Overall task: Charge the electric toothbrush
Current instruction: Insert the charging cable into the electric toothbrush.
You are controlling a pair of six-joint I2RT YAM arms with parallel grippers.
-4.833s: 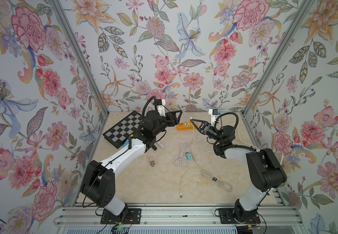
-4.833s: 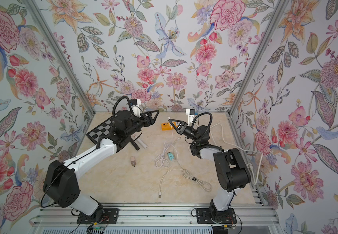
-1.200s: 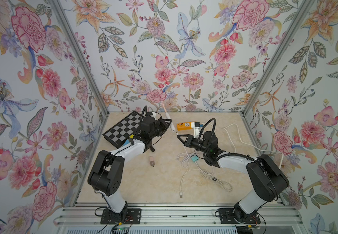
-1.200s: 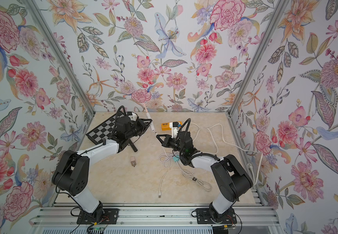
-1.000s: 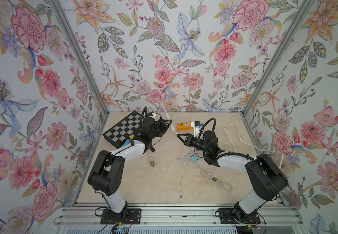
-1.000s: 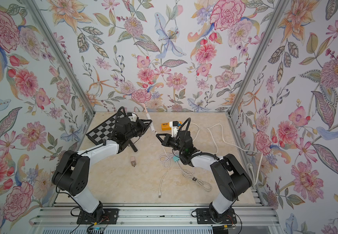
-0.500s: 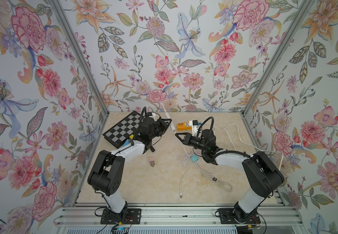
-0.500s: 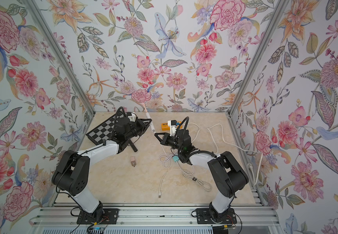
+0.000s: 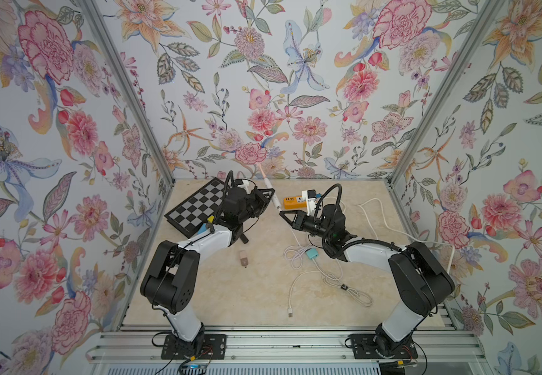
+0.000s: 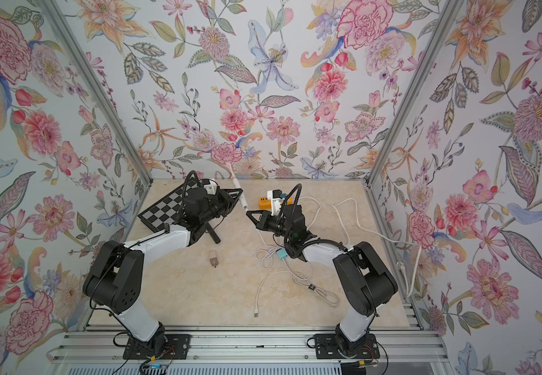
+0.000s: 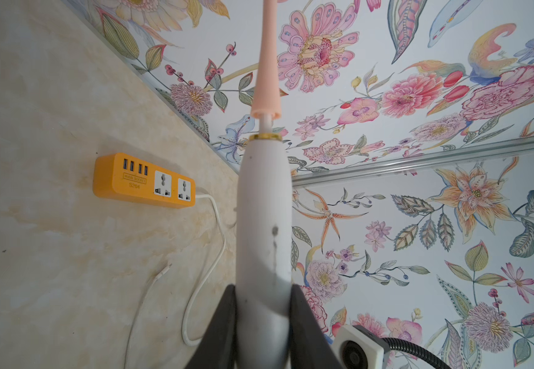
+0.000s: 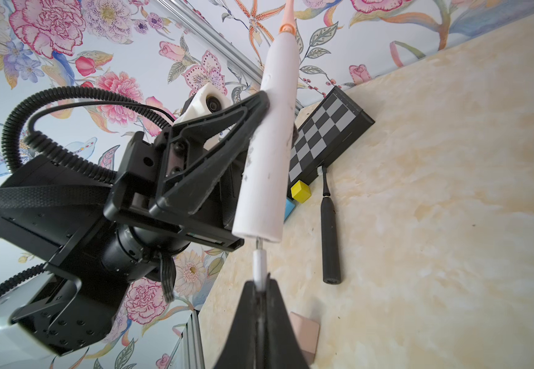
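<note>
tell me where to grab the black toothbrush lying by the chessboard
Probably the mid-handle of the black toothbrush, from above, pinching across its width: it lies flat on the table, the handle is thick and straight, the neck thin and close to the chessboard.

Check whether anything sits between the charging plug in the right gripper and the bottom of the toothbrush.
Nothing visible does. The right gripper holds the plug pointing straight at the bottom of the toothbrush, which the left gripper grips off the table. The plug's metal tip is right at the base, with nothing in between.
</note>
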